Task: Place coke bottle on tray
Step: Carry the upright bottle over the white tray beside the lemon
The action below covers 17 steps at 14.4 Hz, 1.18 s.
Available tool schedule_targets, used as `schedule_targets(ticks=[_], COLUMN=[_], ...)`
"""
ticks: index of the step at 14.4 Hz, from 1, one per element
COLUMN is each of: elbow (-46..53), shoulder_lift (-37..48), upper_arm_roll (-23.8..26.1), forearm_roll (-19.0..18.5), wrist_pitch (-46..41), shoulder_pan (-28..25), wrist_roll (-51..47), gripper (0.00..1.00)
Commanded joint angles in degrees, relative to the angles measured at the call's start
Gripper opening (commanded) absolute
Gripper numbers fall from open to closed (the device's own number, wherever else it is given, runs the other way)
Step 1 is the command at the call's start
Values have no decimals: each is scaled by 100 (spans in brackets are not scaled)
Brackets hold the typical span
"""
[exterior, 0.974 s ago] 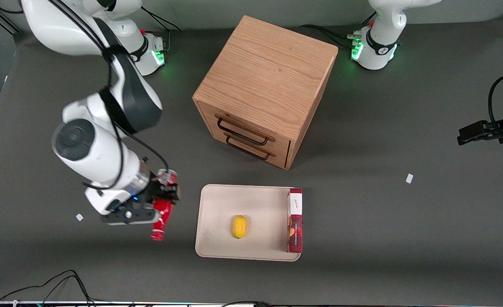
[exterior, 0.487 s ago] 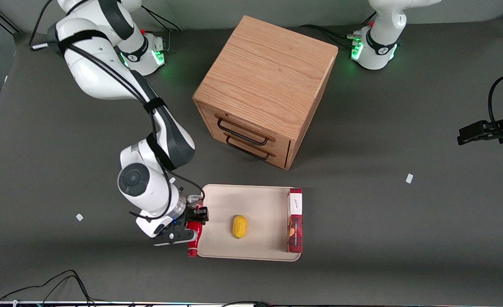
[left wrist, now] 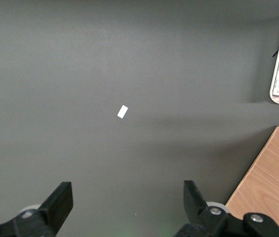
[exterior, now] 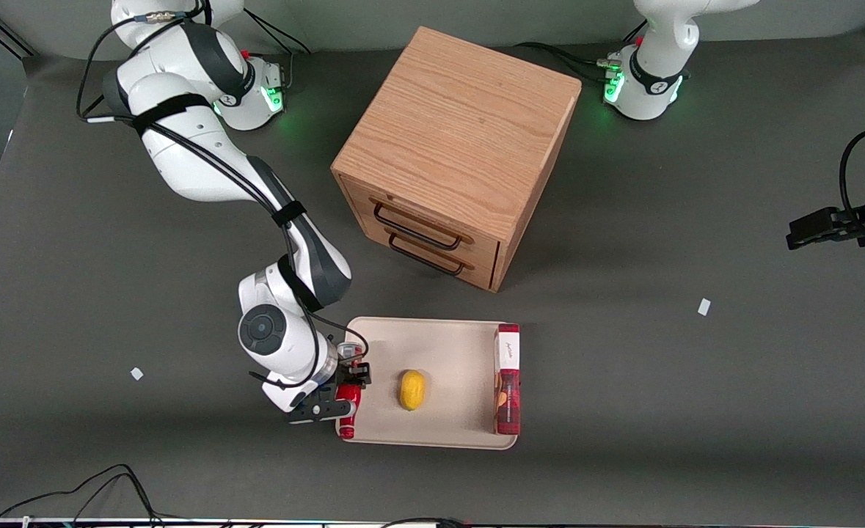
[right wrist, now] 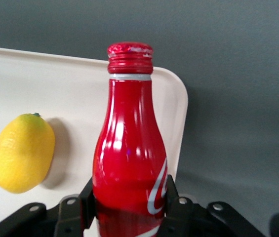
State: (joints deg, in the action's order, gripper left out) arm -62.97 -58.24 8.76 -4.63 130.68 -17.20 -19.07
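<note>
The red coke bottle (exterior: 348,412) with white script lies in my right gripper (exterior: 344,392), its red cap pointing toward the front camera. The gripper is shut on the bottle's body and holds it over the working arm's end of the beige tray (exterior: 447,345), at the tray's edge. In the right wrist view the bottle (right wrist: 129,158) sits between the black fingers (right wrist: 87,200), with the tray (right wrist: 75,84) under it.
A yellow lemon (exterior: 411,389) lies in the tray's middle, also in the right wrist view (right wrist: 23,153). A long red box with a white end (exterior: 507,378) lies along the tray's other edge. A wooden drawer cabinet (exterior: 454,150) stands farther from the front camera than the tray.
My right gripper has carried the bottle mostly down and a little sideways, to over the tray's edge. The lemon and red box have not moved.
</note>
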Motion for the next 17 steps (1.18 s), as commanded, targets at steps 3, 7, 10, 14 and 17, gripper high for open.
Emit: schedule_targets(ticks=[3,7,10,14,17], elbow=[66,57,57,48,57], shoulder_lift=[-169,-258,-258,-258,-249], upper_arm_roll=[38,38,38,29,29], forearm_roll=[-38,-29,-29,-29,-29], wrist_pitch=[325,624,704,730,731], shoulder_pan=[-81,-81,-81,-90,-81], wrist_roll=[-176,-176,-176,-176,-176], gripper=[59,83,84,85,89])
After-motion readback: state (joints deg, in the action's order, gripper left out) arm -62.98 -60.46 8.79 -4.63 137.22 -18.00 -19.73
